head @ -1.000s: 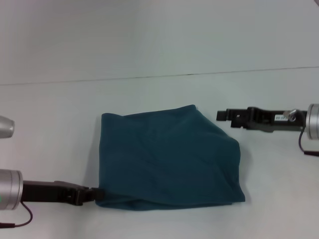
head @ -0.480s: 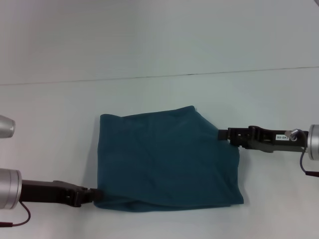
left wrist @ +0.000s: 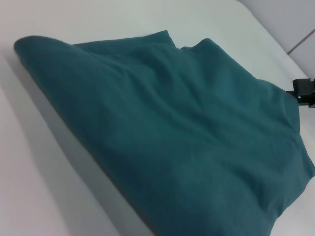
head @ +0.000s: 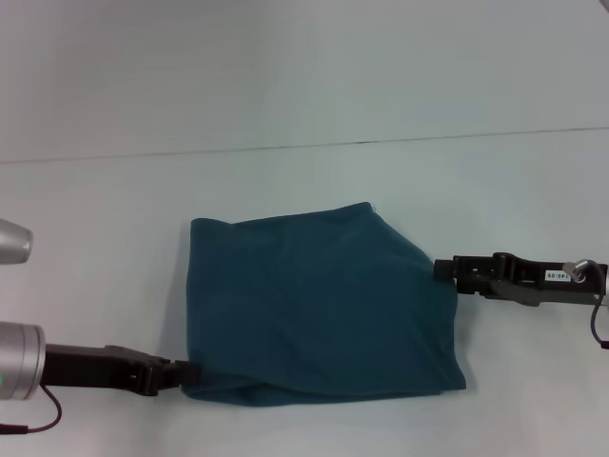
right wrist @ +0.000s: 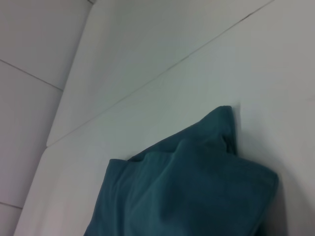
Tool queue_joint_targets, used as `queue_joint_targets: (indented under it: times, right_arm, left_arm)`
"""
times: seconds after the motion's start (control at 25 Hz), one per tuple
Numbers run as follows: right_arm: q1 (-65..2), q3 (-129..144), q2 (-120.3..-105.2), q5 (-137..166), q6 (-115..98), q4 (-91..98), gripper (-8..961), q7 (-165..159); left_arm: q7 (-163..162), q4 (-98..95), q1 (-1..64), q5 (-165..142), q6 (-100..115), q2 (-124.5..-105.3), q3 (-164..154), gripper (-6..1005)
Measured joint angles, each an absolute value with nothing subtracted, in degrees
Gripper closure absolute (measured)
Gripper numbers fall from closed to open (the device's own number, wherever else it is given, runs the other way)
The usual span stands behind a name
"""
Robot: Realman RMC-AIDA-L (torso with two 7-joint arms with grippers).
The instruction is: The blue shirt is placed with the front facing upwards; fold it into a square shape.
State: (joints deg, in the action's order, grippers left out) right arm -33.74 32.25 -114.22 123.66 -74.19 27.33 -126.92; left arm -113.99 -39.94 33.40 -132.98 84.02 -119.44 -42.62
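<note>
Folded into a rough square, plain teal side up, the blue shirt point(head: 319, 305) on the pale table point(head: 304, 114), between the two grippers. No lettering visible on the upper face. Far-left corner rounded, far-right corner peaked, right edge slanting outward toward the near-right corner; soft creases across the top layer.

Left gripper point(head: 183, 373) low at the shirt's near-left corner, tip touching the cloth edge, arm reaching in from the left edge of the head view. Jaws hidden at the contact: shut, cannot tell whether pinching fabric. Seen from the left wrist view: the shirt point(left wrist: 172, 132) filling most of the frame just ahead of the jaws, thick folded edge nearest, the other arm's dark tip point(left wrist: 305, 92) beyond the far side of the cloth.

Right gripper point(head: 443, 270) at the shirt's right edge, roughly midway along it, tip just beside or touching the cloth; cannot tell which. Jaw state likewise not readable. From the right wrist view: the shirt point(right wrist: 187, 196) directly ahead of the jaws, one corner peaked up against the table surface point(right wrist: 147, 59).
</note>
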Motion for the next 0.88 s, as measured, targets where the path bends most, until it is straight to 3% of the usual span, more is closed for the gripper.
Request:
queue_joint_targets:
  times: [0.44,0.88]
  right_arm:
    - [-36.4,32.0,-116.79,121.0,-70.6,25.2,291,-126.3]
    - [-37.0,32.1,-117.15,117.0,-69.2,25.3,297,-124.9]
  left_arm:
    - [-114.0,-39.9,33.6,-132.8,84.0,-119.54,-43.0,987]
    - [-113.4,-39.9,33.5,-132.9,84.1,-119.36,-42.9,986]
